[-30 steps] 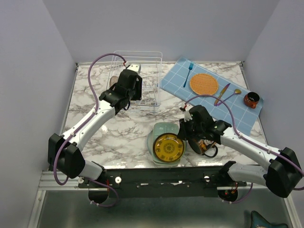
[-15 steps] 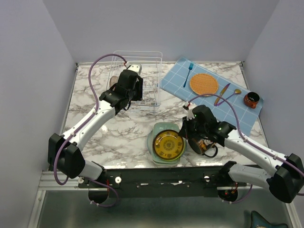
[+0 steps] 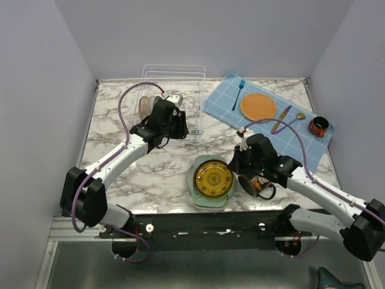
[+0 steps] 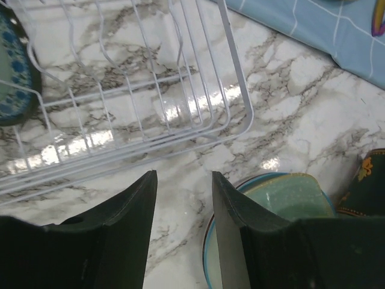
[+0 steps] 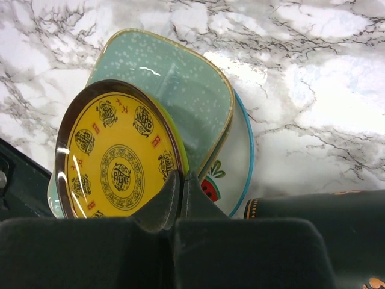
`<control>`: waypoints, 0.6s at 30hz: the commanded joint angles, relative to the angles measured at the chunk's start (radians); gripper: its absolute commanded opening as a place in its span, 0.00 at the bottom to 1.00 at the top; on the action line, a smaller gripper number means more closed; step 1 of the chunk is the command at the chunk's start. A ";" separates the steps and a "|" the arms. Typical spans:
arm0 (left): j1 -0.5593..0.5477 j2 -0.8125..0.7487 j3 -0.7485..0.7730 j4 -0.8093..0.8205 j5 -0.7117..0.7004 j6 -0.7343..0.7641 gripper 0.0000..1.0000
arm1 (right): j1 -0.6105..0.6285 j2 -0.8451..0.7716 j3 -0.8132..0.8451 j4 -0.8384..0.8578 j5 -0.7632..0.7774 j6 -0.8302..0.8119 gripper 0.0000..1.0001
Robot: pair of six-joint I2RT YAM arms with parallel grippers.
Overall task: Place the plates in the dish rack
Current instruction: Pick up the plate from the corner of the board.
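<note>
At least four plates sit together near the table's front edge. My right gripper (image 5: pixel 180 179) is clamped on the rim of the yellow plate (image 5: pixel 114 162), which leans tilted over the green plate (image 5: pixel 174 78) and the watermelon plate (image 5: pixel 237 162). My left gripper (image 4: pixel 183 180) hangs parted and empty beside the dish rack (image 4: pixel 239 78), where a teal plate (image 4: pixel 11 72) stands.

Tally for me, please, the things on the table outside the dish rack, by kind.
Plates: at least 4 (yellow plate, lime-green plate, mint-green plate, watermelon plate)
Cups: 2 (black mug, small red cup)
Cutlery: 3 (blue fork, knife, spoon)
Mats: 2 (orange woven mat, blue placemat)
Total: at least 11
</note>
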 commanded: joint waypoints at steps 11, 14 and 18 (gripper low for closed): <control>-0.006 -0.165 -0.314 0.238 0.296 -0.159 0.50 | 0.007 -0.074 -0.109 0.169 0.069 0.196 0.01; -0.009 -0.199 -0.360 0.261 0.313 -0.174 0.50 | 0.007 -0.082 -0.116 0.182 0.077 0.208 0.01; -0.011 -0.231 -0.403 0.307 0.351 -0.194 0.51 | 0.007 -0.107 -0.118 0.191 0.115 0.226 0.01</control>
